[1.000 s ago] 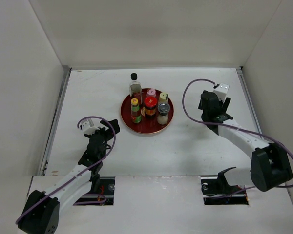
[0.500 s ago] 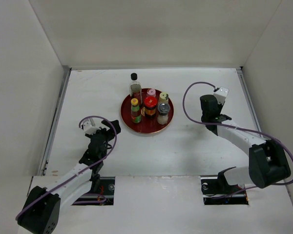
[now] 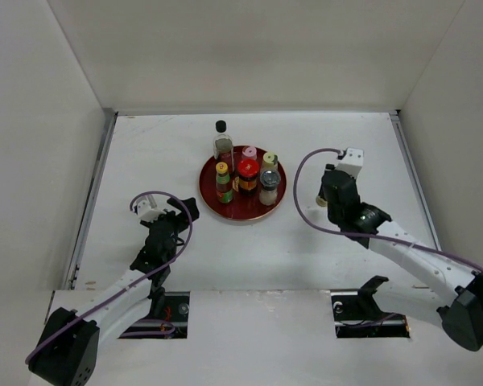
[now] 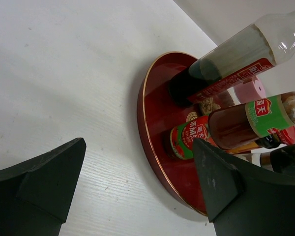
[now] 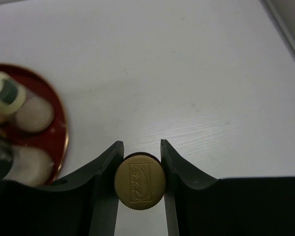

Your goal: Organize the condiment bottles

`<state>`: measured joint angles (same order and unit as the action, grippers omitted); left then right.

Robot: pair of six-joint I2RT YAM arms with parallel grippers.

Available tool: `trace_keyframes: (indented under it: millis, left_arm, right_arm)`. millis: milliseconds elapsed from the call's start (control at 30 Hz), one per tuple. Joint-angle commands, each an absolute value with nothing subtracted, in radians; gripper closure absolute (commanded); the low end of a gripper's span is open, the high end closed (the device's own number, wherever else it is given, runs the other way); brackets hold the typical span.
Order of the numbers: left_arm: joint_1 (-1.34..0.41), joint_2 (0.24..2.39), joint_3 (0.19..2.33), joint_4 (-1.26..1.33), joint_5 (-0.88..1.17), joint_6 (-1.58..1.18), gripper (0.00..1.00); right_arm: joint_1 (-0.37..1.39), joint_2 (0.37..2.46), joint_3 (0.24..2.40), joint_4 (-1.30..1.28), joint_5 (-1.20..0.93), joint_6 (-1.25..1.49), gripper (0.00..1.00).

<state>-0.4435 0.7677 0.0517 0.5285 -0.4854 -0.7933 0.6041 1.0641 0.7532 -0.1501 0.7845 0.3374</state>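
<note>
Six condiment bottles stand on the round red tray: a tall clear glass one with a black cap, then yellow, pink, red, yellow-green and grey caps. To the tray's right, my right gripper is shut on a gold-capped jar, its fingers pressing the cap's two sides. My left gripper is open and empty, just left of the tray, facing the tall bottle and a green-labelled bottle.
White walls enclose the table on the left, back and right. A metal rail runs along the left edge. The tray's rim shows at the left of the right wrist view, a short way from the jar.
My right gripper has shut on the gold-capped jar, and the arm has swung left and nearer, toward the tray. The left arm has stayed put.
</note>
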Motion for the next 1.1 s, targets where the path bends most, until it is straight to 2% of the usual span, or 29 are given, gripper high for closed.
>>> trace_keyframes:
  millis: [0, 133, 300, 600, 867, 1067]
  left_arm:
    - [-0.435, 0.761, 0.063, 0.583, -0.486, -0.798, 0.10]
    - [-0.432, 0.747, 0.061, 0.580, -0.491, -0.798, 0.10]
    - [-0.424, 0.743, 0.063, 0.574, -0.489, -0.798, 0.10]
    - [-0.403, 0.729, 0.058, 0.551, -0.503, -0.790, 0.09]
    - [-0.397, 0.749, 0.064, 0.557, -0.496, -0.790, 0.09]
    - [-0.397, 0.765, 0.072, 0.560, -0.500, -0.785, 0.09]
  right_arm:
    - [0.738, 1.031, 0.802, -0.208, 0.758, 0.368, 0.70]
    - [0.907, 1.086, 0.880, -0.183, 0.695, 0.391, 0.71]
    - [1.041, 1.268, 1.011, 0.022, 0.626, 0.316, 0.71]
    - [1.026, 1.603, 1.201, 0.215, 0.623, 0.157, 0.70]
    - [1.010, 1.750, 1.220, 0.258, 0.672, 0.118, 0.69]
    - [1.012, 1.781, 1.175, 0.281, 0.673, 0.150, 0.66]
